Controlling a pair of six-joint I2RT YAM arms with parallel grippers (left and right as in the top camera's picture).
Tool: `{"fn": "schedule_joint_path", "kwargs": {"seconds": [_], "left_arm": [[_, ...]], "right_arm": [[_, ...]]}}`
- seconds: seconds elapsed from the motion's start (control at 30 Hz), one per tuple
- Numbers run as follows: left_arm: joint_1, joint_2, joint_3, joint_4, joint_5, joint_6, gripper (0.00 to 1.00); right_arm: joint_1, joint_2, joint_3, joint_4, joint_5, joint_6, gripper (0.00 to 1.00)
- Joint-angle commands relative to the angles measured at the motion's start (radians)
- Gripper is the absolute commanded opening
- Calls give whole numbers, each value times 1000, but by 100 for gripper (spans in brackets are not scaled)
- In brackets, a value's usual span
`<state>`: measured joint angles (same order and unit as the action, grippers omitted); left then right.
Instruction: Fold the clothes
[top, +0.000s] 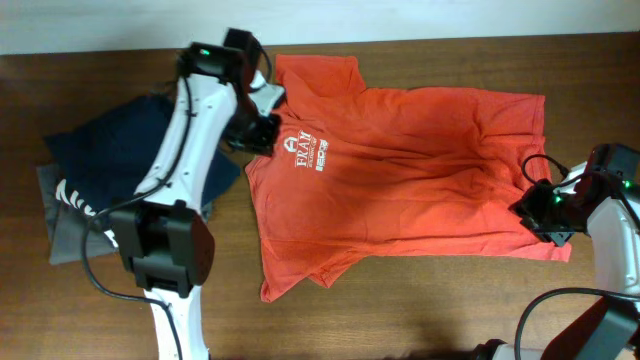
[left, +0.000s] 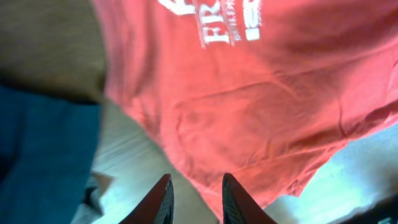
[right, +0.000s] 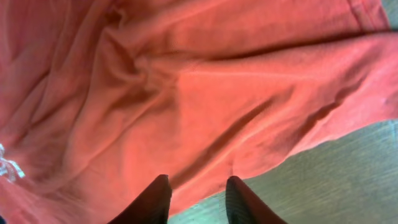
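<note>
1. The table (top: 420, 310) is brown wood and carries everything I can see.
2. The T-shirt (top: 400, 170) is orange-red. It lies spread on the table from the middle out toward 3 o'clock. Its neck end points to 9 o'clock and its hem to 3 o'clock. One sleeve reaches toward 12 o'clock and the other toward 7 o'clock. The cloth is wrinkled, mostly on the hem half.
3. The navy garment (top: 110, 140) sits crumpled at 9 o'clock of the T-shirt, just beside its neck end. White lettering shows on the grey garment below it.
4. My left arm (top: 185, 130) rises from 6 o'clock across the navy garment to the T-shirt's neck end.
5. The grey garment (top: 62, 235) pokes out from under the navy one at 7 o'clock.
6. My right arm (top: 612, 210) comes in from the 3 o'clock edge of the table to the hem.
7. My left jaws stand spread apart over the T-shirt's edge near the neck, at 9 o'clock of the logo. The wrist view shows red cloth and pale table in the gap, with nothing pinched.
8. My right jaws are also parted, over the hem at 3 o'clock. The hem's edge runs across the gap with wood beyond it, and nothing is clamped.
9. The logo (top: 310, 152) is small white text on the chest.
</note>
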<state>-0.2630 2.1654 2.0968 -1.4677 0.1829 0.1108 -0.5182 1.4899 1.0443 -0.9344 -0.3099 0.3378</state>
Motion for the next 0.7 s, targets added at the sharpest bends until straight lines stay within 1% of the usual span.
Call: {"fn": "schedule_joint_path", "kwargs": {"seconds": [0.0,0.1,0.13,0.17,0.2,0.23,0.27,0.4,0.6,0.63,0.67], "left_arm": [[-17,-23,-68,-1,19,-5,26],[-39,-23,-145,-4,20,-7,26],[-47,-23,-177,2,20,-15,26],[-53,-23,-207,8,20,-24,25],[-61,-23,-241,21,19,-33,25],[-66,-23,-272,38,19,-40,21],[-72,-23,-311,61,20,-53,20],[-75,-54,-387,112,20,-59,20],[-74,-226,-397,68,-29,-68,22],[-74,-262,-406,57,-30,-74,24],[-74,-295,-420,52,-30,-76,26]], "right_arm": [[-4,-11,7,-41,16,-21,33],[-4,-11,-12,-81,33,-46,34],[-4,-11,-23,-85,38,-46,39],[-4,-11,-39,-86,42,-45,46],[-5,-11,-53,-83,42,-45,49],[-5,-11,-69,-79,42,-45,52],[-6,-11,-87,-75,42,-45,57],[-6,-11,-131,-64,50,-45,62],[-11,-11,-170,-63,70,-32,76],[-17,-11,-171,-63,84,-13,80],[-28,-11,-171,-61,96,-3,81]]}}
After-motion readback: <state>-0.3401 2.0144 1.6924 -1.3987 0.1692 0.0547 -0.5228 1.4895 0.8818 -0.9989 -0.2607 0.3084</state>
